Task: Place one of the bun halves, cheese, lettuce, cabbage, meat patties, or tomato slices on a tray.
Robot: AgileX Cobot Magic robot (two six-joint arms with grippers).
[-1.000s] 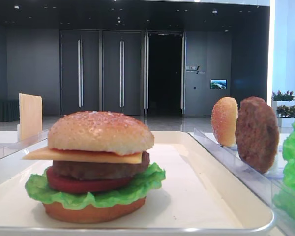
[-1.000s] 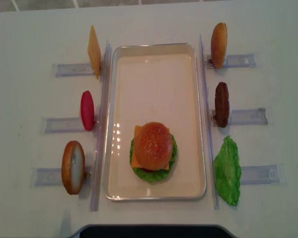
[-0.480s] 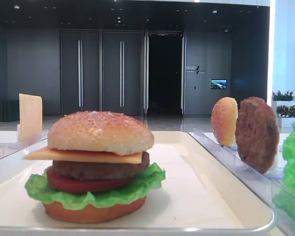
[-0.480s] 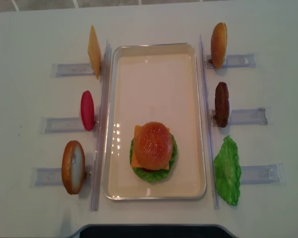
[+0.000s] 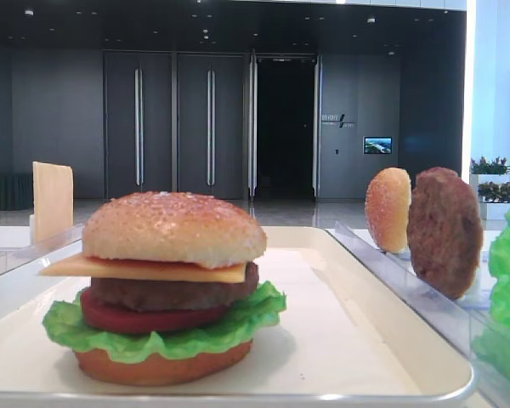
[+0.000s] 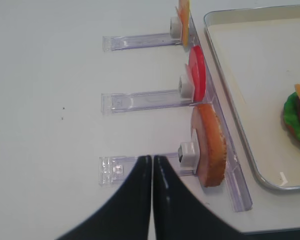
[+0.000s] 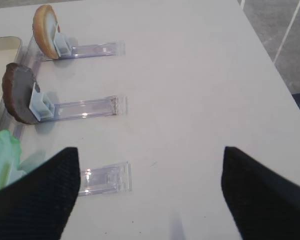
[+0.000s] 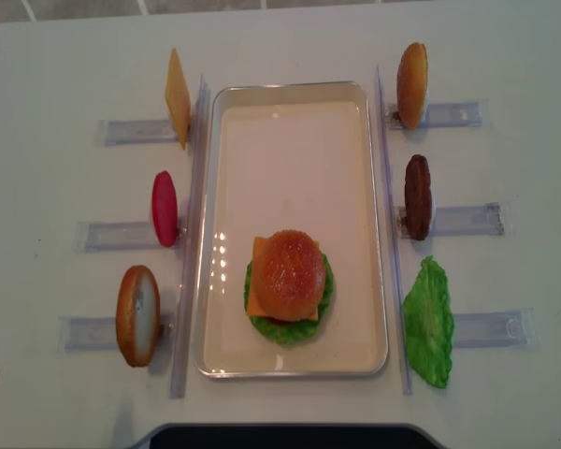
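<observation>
1. The tray (image 8: 226, 224) lies in the middle of the desk (image 8: 56, 56) and carries a finished stack toward its near end: a seeded bun top (image 8: 288, 273) over cheese (image 5: 144, 269), patty, tomato and lettuce (image 5: 166, 338), on a flat bottom bun. By my reading the placing is done.
2. The spare pieces stand on edge in clear racks (image 8: 122, 131) along both long sides of the tray, presumably so a tool can pinch them by their faces. On one side are a cheese slice (image 8: 177, 97), a tomato slice (image 8: 165, 209) and a bun half (image 8: 137, 315). On the other are a bun half (image 8: 411, 85) and a meat patty (image 8: 417, 197). One lettuce leaf (image 8: 428, 323) stands on edge in its rack too.
3. The right tool (image 7: 150, 195) hovers over bare desk beside the racks, its fingers wide apart and holding nothing.
4. The left tool (image 6: 152, 195) has its fingers pressed together, empty, raised well clear of the nearest bun half.
</observation>
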